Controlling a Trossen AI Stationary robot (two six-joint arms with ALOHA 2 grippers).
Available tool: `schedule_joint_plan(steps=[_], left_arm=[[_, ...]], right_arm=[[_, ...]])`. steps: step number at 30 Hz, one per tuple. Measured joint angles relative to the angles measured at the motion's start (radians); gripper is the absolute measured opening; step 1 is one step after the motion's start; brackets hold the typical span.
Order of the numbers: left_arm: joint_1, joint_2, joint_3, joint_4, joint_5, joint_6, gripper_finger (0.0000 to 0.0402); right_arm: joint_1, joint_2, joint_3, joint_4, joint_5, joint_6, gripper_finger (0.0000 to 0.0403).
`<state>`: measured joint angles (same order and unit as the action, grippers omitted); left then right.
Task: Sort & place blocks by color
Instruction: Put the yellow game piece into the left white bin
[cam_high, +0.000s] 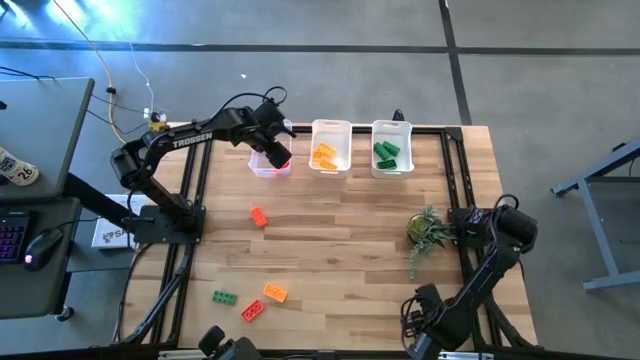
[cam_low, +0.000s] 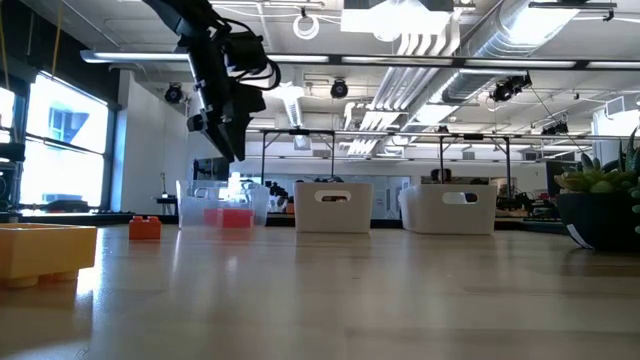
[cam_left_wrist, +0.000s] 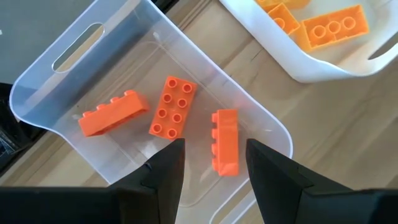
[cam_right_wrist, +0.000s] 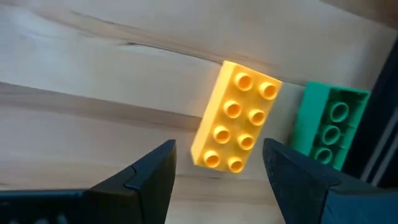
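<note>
My left gripper (cam_left_wrist: 214, 162) hangs open and empty over the left clear bin (cam_high: 258, 166), where three red bricks (cam_left_wrist: 174, 106) lie on the bottom. In the low view, this gripper (cam_low: 225, 140) is well above the bin. My right gripper (cam_right_wrist: 217, 168) points down, open, above a yellow brick (cam_right_wrist: 236, 118) lying studs up on the table, its fingers on either side and clear of it. A green brick (cam_right_wrist: 326, 127) lies upside down next to it. In the high view, the right arm (cam_high: 495, 228) hides both bricks.
The middle bin (cam_high: 330, 146) holds orange-yellow bricks and the right bin (cam_high: 392, 148) holds green ones. Loose on the table are a red brick (cam_high: 259, 216), a green brick (cam_high: 224, 297), an orange brick (cam_high: 275, 292) and a red brick (cam_high: 252, 311). A potted plant stands beside the right arm.
</note>
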<state>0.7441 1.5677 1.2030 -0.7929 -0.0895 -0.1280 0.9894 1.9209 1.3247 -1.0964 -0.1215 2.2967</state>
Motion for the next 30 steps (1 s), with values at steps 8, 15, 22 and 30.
schedule_joint_plan(steps=[8,15,22,30], left_arm=[[0.000,0.000,0.000,0.000,0.000,0.000,0.0157],[0.000,0.000,0.000,-0.001,0.000,0.000,0.0156],[-0.001,0.000,0.000,-0.019,0.000,0.000,0.0157],[-0.001,0.000,0.000,-0.019,0.000,0.000,0.0157]], right_arm=[[0.003,0.017,0.000,0.012,-0.032,0.008,0.0226],[0.006,0.016,-0.082,0.164,-0.064,0.017,0.0226],[-0.003,0.008,-0.140,0.228,-0.064,0.002,0.0226],[-0.012,0.011,-0.142,0.226,-0.082,-0.001,0.0139]])
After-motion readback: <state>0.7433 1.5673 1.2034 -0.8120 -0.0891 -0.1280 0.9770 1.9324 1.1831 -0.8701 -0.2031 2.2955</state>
